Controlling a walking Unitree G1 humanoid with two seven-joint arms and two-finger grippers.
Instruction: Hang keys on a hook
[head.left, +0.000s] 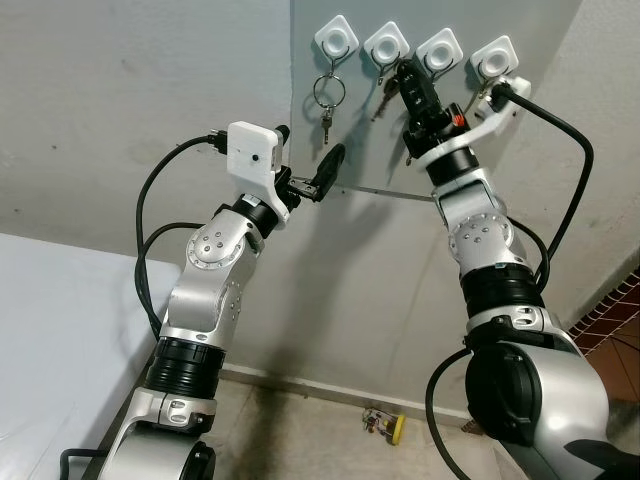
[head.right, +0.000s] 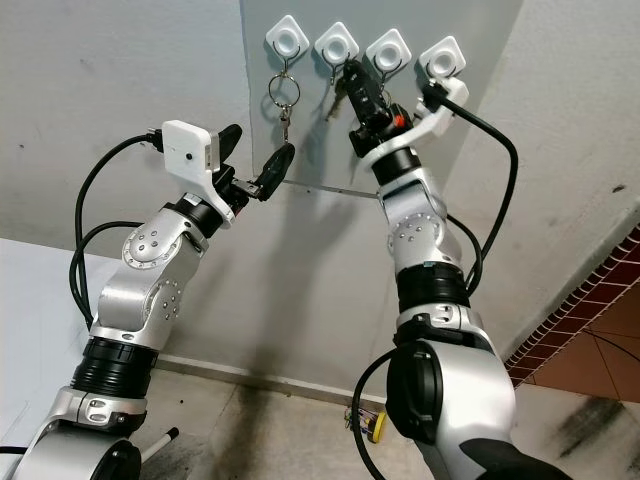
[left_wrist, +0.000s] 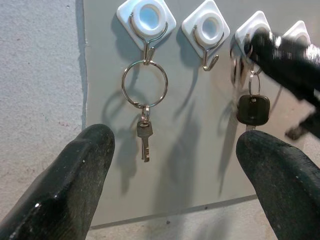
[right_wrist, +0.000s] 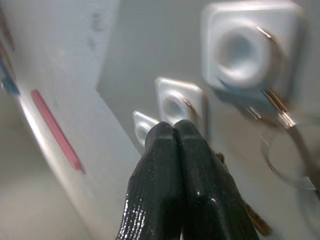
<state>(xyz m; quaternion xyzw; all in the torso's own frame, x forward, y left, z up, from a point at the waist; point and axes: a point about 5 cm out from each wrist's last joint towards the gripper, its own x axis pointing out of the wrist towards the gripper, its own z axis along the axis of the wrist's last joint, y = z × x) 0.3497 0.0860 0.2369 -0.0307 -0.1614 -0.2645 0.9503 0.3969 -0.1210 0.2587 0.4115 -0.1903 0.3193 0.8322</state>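
Four white hooks (head.left: 412, 47) line a grey panel (head.left: 350, 150) on the wall. The right hand (head.left: 408, 80), fingers pressed together, reaches the black-headed key (left_wrist: 253, 109) hanging at the third hook. The left hand (head.left: 325, 172), fingers apart, hovers below the ringed key (left_wrist: 144, 141) on the leftmost hook. Tiled floor (head.left: 300, 430) below.

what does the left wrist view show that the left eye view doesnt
Left wrist view alone: a close look at the small key on its ring and the black-headed key, framed by the open left pincer's fingers.

Left eye view alone: both silver arms, the floor, and a yellow object lying there.

Both: the row of white hooks and the right pincer among them.
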